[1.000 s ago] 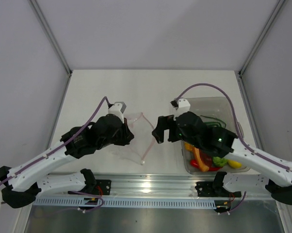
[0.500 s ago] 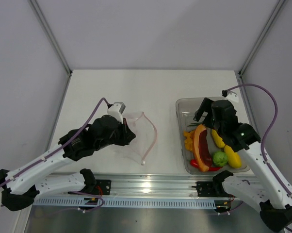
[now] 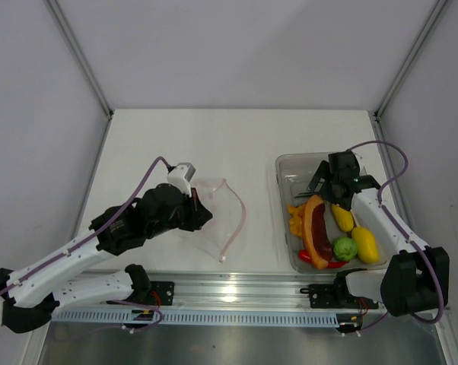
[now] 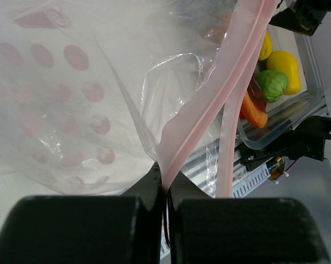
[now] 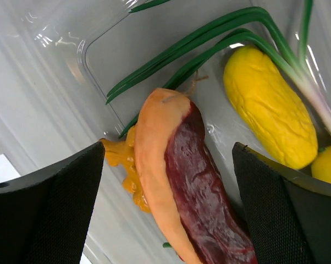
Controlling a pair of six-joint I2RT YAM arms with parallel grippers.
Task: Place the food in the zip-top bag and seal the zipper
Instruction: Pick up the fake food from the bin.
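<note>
While the left hand (image 4: 164,190) is clamped tight on the pink zipper strip (image 4: 209,104) of the floppy clear pink-spotted plastic bag (image 4: 66,93), mid white worktop (image 3: 214,137), the right hand (image 5: 166,181) hangs wide open, holding nothing, above the rigid clear rectangular bin (image 3: 284,166). Small toy food (image 3: 320,228) lies in the bin, well apart from the bag.

Two yellow fruits (image 3: 341,217), one green fruit (image 3: 345,248), one bag (image 3: 216,207).
</note>
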